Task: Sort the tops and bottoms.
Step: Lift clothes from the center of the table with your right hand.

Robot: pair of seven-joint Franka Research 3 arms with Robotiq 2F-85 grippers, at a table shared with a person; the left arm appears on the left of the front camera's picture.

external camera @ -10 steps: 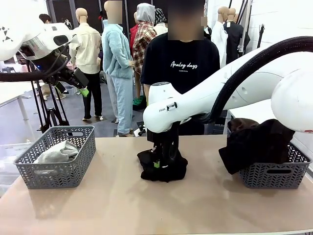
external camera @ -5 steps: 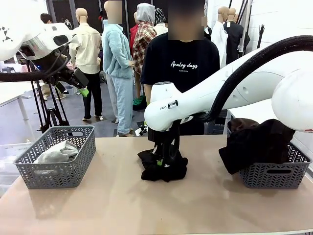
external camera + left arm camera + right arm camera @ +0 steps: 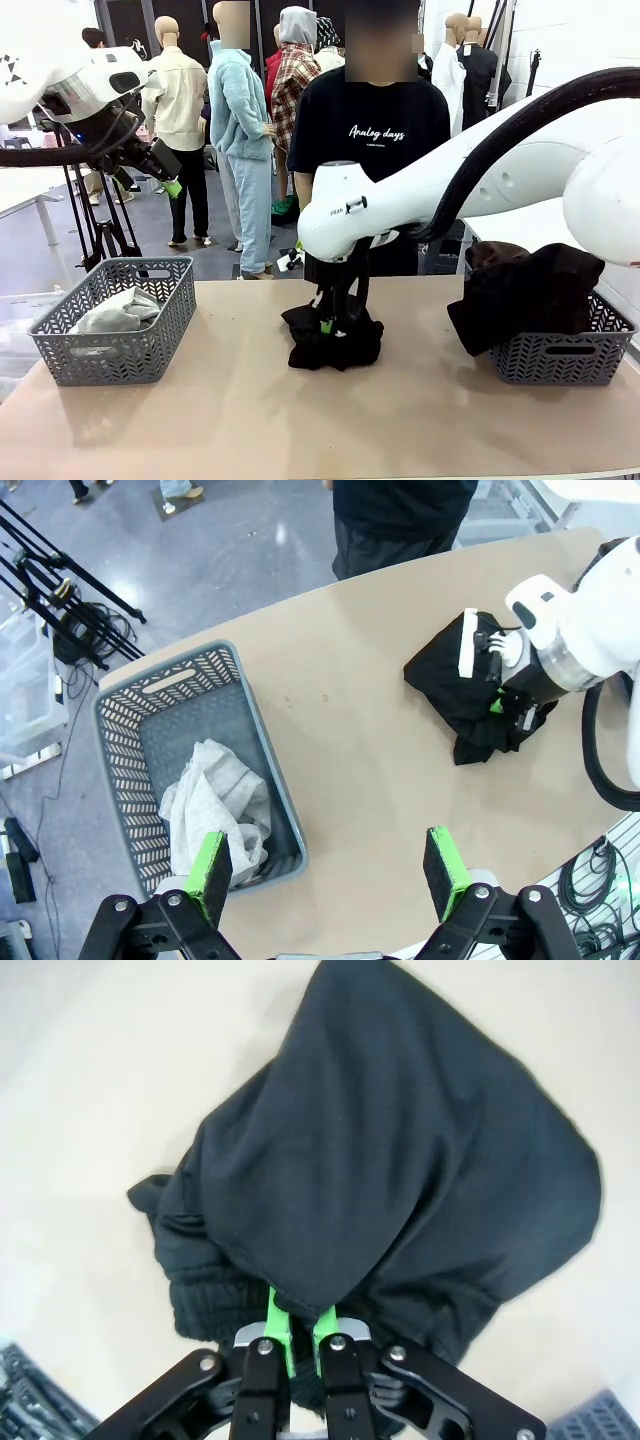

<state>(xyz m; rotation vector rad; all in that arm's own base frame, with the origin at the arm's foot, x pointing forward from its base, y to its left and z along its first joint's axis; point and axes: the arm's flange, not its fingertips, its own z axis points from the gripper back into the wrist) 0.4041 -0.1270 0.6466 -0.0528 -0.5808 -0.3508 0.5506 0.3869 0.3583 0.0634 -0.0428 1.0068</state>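
The right gripper (image 3: 327,325) is pinched closed on a fold of the crumpled black thick-cloth garment (image 3: 334,338) lying mid-table, nearer the far edge; its green pads (image 3: 282,1322) meet with fabric between them. The left gripper (image 3: 328,873) hangs wide open and empty above the grey woven plastic basket (image 3: 172,315) at the table's left edge; a light grey soft cloth garment (image 3: 116,311) lies inside it; dark brown and black garments (image 3: 525,291) heap in the grey basket at the right edge (image 3: 565,358).

A grey, glossy floor (image 3: 215,255) is being seen beyond the beige surface (image 3: 250,410). Black tripod legs (image 3: 100,235) are being stood on it at the left, and a white wall (image 3: 575,40) is being lit brightly at the right.
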